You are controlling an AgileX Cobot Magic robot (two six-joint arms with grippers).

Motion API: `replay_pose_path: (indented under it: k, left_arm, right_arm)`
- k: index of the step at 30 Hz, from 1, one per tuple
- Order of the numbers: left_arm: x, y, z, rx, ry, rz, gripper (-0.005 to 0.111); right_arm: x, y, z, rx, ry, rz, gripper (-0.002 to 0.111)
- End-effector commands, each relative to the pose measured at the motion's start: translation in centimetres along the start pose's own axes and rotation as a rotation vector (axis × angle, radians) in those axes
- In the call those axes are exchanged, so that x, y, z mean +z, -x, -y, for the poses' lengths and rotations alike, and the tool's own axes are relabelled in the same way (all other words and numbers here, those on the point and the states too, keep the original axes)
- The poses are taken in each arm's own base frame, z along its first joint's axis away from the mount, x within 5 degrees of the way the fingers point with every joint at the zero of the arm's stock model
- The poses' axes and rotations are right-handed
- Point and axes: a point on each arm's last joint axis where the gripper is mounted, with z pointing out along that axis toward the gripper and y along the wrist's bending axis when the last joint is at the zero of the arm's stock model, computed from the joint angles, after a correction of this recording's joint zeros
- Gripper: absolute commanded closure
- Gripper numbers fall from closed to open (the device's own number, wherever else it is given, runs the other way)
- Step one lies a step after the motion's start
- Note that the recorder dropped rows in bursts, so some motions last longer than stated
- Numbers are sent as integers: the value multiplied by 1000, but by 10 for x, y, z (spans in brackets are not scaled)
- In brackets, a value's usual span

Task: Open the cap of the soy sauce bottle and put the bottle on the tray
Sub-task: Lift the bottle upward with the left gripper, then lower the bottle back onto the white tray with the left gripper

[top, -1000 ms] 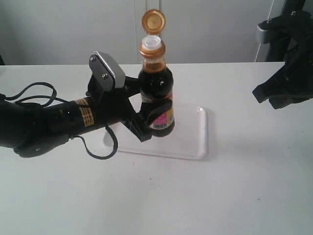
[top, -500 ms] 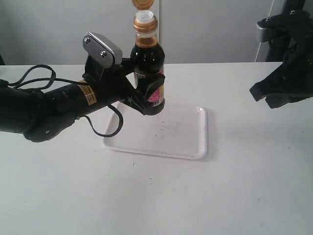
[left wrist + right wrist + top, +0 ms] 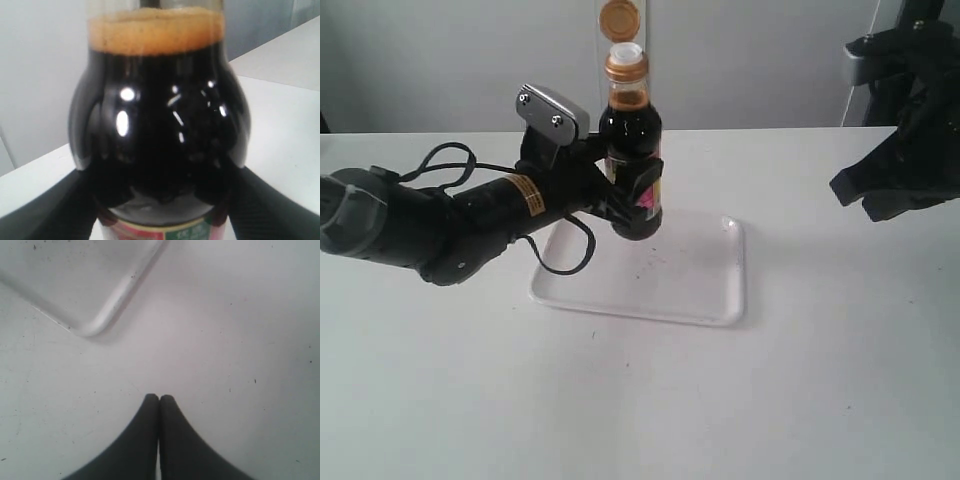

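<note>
1. Left of the exterior frame: left gripper (image 3: pixel 632 205) reaching in from the left edge, clamped on the soy sauce bottle (image 3: pixel 632 165) at label height, black fingers (image 3: pixel 45 210) pressed to both flanks in the left wrist view.
2. Centre, upper half: bottle upright, raised clear of the tray, base just above the tray's far middle part; dark liquid up to a foamy line at the neck (image 3: pixel 155 32).
3. Top centre: cap (image 3: pixel 619 17) flipped open, standing above the white spout (image 3: pixel 626 52), hinged at the neck.
4. Centre, below the bottle: tray (image 3: pixel 710 300) flat on the white table (image 3: pixel 770 400), a few dark specks on its surface.
5. Right edge, upper half: right gripper (image 3: pixel 895 190) high off the table, well apart from tray and bottle; fingertips pressed together with nothing between them (image 3: pixel 159 400), a tray corner (image 3: pixel 95 327) in the upper left of the right wrist view.
</note>
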Motion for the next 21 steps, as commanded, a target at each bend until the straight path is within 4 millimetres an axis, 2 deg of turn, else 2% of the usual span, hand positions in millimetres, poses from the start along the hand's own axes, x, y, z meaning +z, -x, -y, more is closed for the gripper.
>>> replay_pose_path:
  k: [1,21]
  left_arm:
    - [6,18,-4,-20,8,143,107]
    - [16,-17,-7,-76,35,117,107]
  right_arm:
    - [-5,2,1,5,-7,24,108]
    - [-5,2,2,5,-8,28,108]
